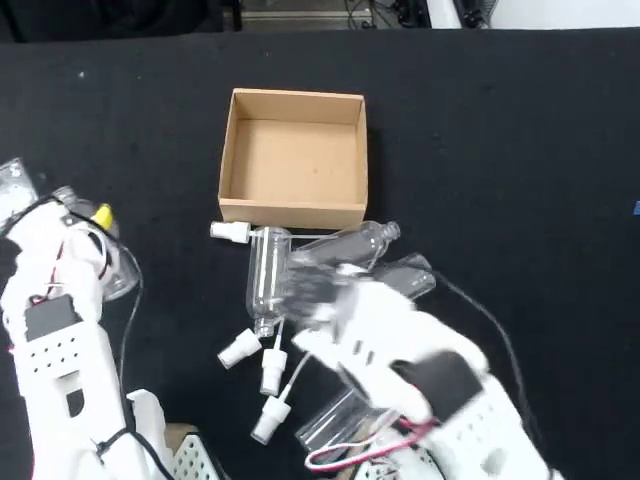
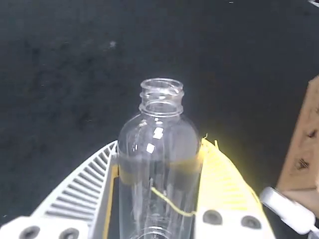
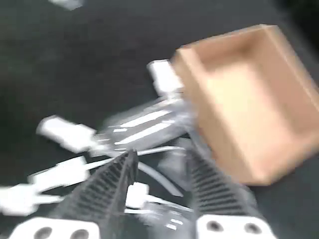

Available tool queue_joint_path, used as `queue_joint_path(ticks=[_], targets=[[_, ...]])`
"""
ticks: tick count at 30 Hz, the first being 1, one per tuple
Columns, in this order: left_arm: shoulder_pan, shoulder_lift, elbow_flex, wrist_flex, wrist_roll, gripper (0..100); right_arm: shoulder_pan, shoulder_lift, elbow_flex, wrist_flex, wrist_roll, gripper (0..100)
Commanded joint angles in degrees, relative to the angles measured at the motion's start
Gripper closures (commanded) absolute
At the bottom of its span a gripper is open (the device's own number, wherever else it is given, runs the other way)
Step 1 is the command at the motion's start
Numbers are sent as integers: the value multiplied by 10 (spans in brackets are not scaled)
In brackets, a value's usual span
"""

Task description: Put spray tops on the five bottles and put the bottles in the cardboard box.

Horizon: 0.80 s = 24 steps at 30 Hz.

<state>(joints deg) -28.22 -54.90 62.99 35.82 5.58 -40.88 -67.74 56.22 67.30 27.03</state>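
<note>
— Where is the bottle, and how does the left gripper [image 2: 159, 145] have it?
— The clear bottle [image 2: 159, 114] is clamped around its body between the white and yellow fingers [image 2: 219, 174], at the table's left side, apart from the cardboard box [image 1: 293, 213]. Its threaded neck is bare, with no top on it.
— How would it handle?
— It is probably light, thin-walled plastic, smooth and slippery, and a hard squeeze could dent it. A mid-body hold that leaves the neck free seems best.
— And the right gripper [image 3: 162, 164]?
— Its jaws stand apart, holding nothing, above the loose bottles [image 1: 268, 272] and spray tops [image 1: 272, 372] lying just in front of the box. The tops are small, each with a thin tube that likely bends easily.
— The surface?
— A matte black table cover [image 1: 500, 150] that likely gives some grip. Cables [image 1: 362, 12] show beyond its far edge.
</note>
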Motion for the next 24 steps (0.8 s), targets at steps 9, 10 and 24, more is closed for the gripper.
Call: queue_joint_path(ticks=[9,10,24], targets=[[-142,-16,-29,-15,95,964,-112,325,-118,-75,47,789],[-149,-16,-30,-15,95,964,-113,345,-129,-75,54,788],[-229,-15,-51,-15,99,964,-148,539,-194,-79,76,783]])
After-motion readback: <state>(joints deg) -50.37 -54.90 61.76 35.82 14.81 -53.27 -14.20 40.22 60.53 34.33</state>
